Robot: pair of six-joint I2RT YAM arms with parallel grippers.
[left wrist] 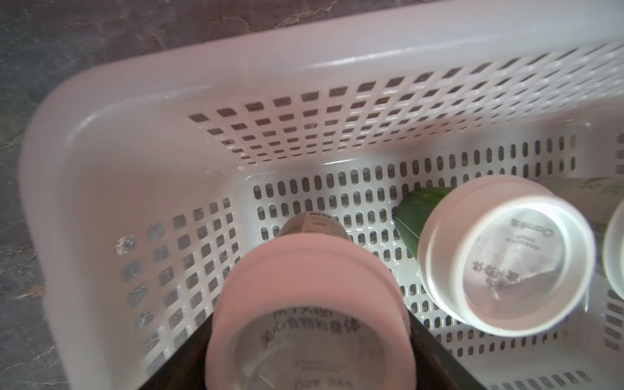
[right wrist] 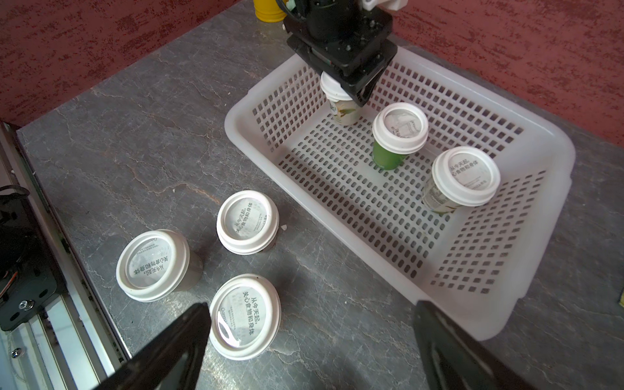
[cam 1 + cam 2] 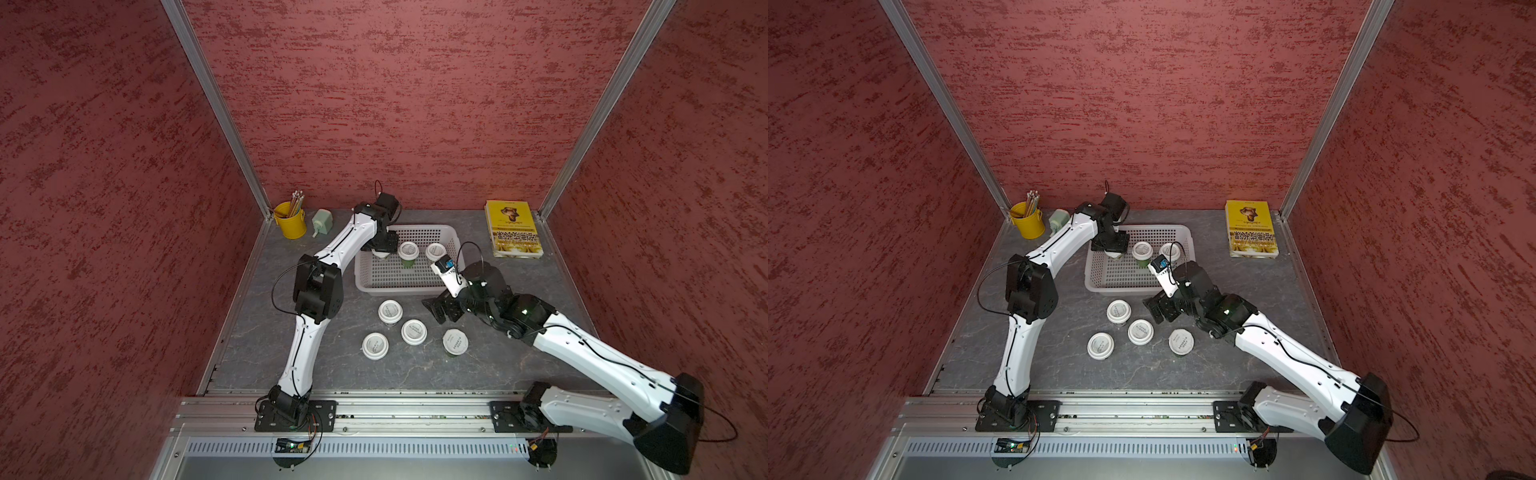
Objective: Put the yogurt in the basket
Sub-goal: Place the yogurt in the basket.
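The pale perforated basket (image 3: 399,289) lies at the back middle of the table. Two yogurt cups (image 3: 408,250) (image 3: 435,251) stand inside it. My left gripper (image 3: 381,247) reaches into the basket's far left corner and is shut on a third yogurt cup (image 1: 310,304) by its white lid. That cup is upright, low over the basket floor (image 2: 341,108). Several more yogurt cups (image 3: 390,311) stand on the table in front of the basket. My right gripper (image 2: 310,347) hangs open above the table, between the nearest of those cups (image 2: 244,315) and the basket's front rim.
A yellow pencil bucket (image 3: 290,222) and a pale green sharpener (image 3: 321,222) stand at the back left. A yellow book (image 3: 513,228) lies at the back right. Red walls close in three sides, and an aluminium rail (image 3: 374,405) runs along the front.
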